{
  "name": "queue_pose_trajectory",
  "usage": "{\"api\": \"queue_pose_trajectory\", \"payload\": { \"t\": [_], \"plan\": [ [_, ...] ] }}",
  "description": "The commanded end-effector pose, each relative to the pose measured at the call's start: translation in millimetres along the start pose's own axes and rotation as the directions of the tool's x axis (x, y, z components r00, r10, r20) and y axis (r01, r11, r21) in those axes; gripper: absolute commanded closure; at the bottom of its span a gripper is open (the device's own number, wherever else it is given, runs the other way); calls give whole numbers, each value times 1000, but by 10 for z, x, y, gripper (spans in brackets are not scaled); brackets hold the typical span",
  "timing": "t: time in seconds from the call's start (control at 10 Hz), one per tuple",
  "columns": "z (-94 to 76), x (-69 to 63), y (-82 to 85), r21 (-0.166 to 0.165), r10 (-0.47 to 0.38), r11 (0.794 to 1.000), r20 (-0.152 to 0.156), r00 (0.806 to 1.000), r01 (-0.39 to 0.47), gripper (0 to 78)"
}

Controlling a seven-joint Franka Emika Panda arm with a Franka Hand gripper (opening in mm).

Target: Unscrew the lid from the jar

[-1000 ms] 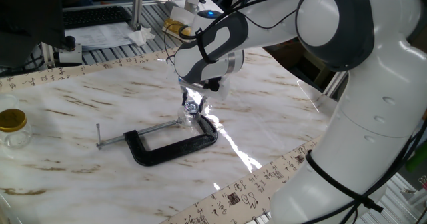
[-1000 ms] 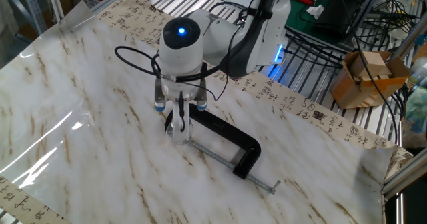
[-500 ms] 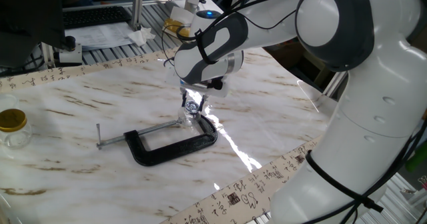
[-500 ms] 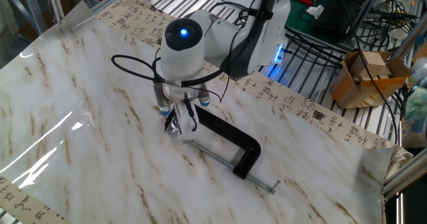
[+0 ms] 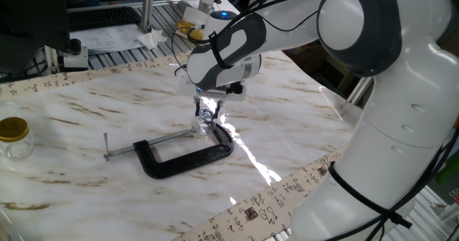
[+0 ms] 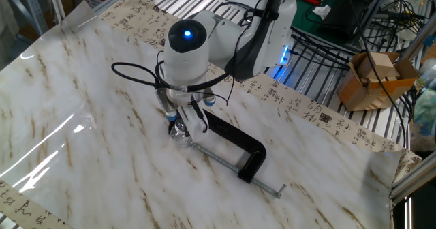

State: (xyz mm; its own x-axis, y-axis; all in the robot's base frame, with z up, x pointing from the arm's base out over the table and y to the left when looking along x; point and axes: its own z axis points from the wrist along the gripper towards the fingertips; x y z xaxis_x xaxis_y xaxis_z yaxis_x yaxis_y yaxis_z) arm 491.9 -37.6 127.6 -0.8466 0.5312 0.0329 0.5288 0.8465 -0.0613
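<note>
The very small clear jar [image 5: 204, 129] stands on the marble table against the screw end of the black C-clamp [image 5: 188, 157]. Its tiny silver lid [image 5: 206, 115] sits on top, between my fingertips. My gripper [image 5: 206, 113] points straight down over the jar and is shut on the lid. In the other fixed view my gripper [image 6: 183, 125] covers the lid, and only a bit of the clear jar [image 6: 180, 138] shows below the fingers, next to the clamp [image 6: 240, 148].
A bigger clear jar with a yellow-gold lid [image 5: 13, 136] stands at the table's far left. The clamp's screw rod [image 5: 136, 149] reaches left from the small jar. Patterned tape [image 5: 265, 205] borders the table. A cardboard box [image 6: 373, 79] sits off the table.
My wrist has turned about its vertical axis while staying over the jar; the fingers and the cable loop have swung round. The jar and the clamp have stayed in place.
</note>
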Motion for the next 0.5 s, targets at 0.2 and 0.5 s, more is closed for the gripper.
{"api": "queue_pose_trajectory", "payload": {
  "t": [0.2,0.5],
  "plan": [
    [41,21,-20,21,-206,978,-13,978,206,764],
    [34,9,-9,22,-226,974,-13,974,226,764]
  ]
}}
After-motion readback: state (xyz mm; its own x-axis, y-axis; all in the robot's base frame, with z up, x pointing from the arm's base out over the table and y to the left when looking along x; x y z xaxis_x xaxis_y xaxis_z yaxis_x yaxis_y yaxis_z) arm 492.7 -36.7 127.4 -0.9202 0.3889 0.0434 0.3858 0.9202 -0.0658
